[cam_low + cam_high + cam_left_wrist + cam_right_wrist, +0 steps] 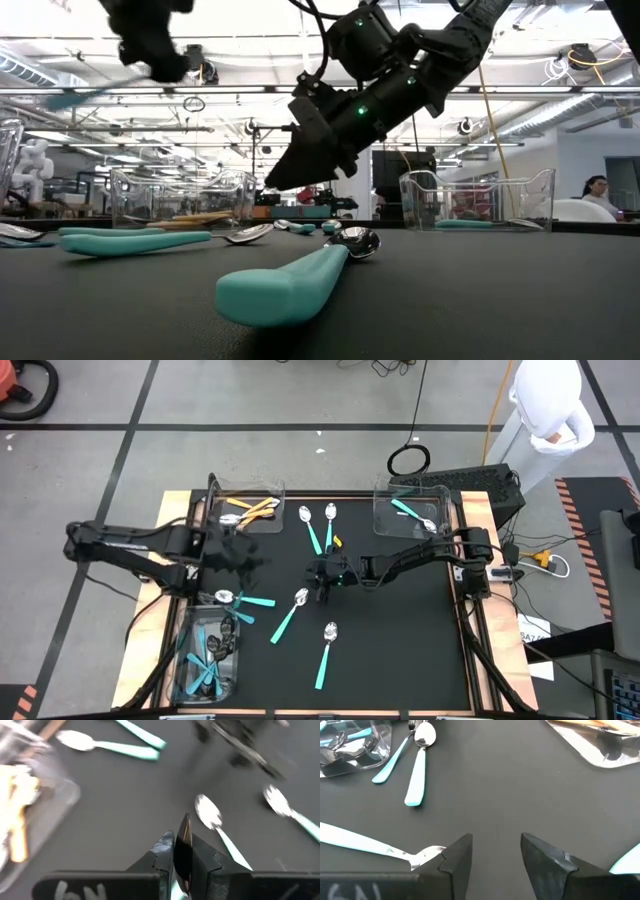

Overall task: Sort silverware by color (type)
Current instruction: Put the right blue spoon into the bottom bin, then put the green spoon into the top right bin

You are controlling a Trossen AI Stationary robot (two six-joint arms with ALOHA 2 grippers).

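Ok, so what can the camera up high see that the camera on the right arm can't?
Only the high view: both arms at once, with the left gripper beside the bin of orange-handled spoons, plus a far bin holding a teal-handled spoon.

Only the right wrist view: a close look at the right gripper, fingers open, with bare black mat between them.

Both: the bin of orange-handled spoons, the bin of teal, dark-headed utensils, and loose teal-handled silver spoons on the mat.

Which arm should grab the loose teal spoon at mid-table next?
Right, probably. The right claw is open and hovers beside that teal spoon, while the left claw is shut on a dark-headed utensil over the table's left side.
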